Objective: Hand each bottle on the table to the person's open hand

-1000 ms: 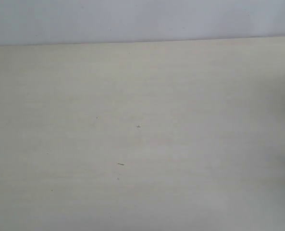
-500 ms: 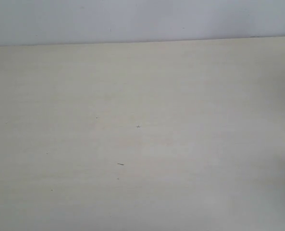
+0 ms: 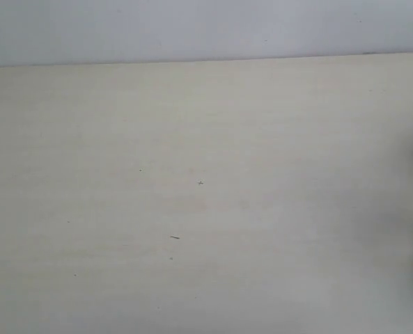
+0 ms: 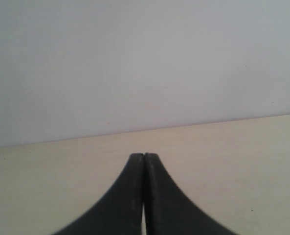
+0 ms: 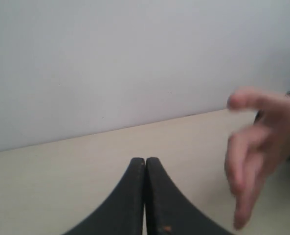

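I see my left gripper [image 4: 144, 155] pressed together, tip against tip, and my right gripper [image 5: 145, 159] likewise. The person's open hand [image 5: 263, 147], blurred with fingers spread, hangs over the table [image 3: 276, 125] near the right gripper, not touching it

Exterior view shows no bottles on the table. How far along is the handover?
Done: cannot confirm; no bottle shows on the table in any view, which fits all handed over or none set out. In hand: nothing; the left hand and right hand are shut and empty. The person's hand, blurred in the right wrist view, holds no visible bottle. Left: nothing visible to pick.
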Controlling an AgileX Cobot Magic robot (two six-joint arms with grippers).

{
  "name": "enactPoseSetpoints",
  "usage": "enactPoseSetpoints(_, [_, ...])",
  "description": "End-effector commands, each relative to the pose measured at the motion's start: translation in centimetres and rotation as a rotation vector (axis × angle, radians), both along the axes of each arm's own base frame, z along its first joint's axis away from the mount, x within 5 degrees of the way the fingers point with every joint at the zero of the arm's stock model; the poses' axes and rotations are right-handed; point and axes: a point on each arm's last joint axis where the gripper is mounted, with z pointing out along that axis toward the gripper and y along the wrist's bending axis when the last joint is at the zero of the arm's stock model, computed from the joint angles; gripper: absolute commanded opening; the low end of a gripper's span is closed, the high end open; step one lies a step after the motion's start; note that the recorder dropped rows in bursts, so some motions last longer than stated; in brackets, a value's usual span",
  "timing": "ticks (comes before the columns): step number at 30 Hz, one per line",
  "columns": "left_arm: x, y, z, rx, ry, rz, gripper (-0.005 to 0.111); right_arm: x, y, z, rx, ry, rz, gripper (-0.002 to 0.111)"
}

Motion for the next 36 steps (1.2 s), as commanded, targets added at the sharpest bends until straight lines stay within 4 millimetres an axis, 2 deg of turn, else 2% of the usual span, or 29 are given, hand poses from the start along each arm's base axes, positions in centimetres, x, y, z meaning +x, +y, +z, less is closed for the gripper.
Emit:
enactPoseSetpoints(1, [-0.05, 0.01, 0.09, 0.002, -0.010, 0.002, 0.000, -0.03, -0.03, -0.11, 0.018, -0.002, -0.007, 0.000])
enactPoseSetpoints(36, [-0.05, 0.01, 0.09, 0.002, -0.010, 0.002, 0.000, -0.05, -0.03, -0.32, 0.020, 0.021, -0.007, 0.000])
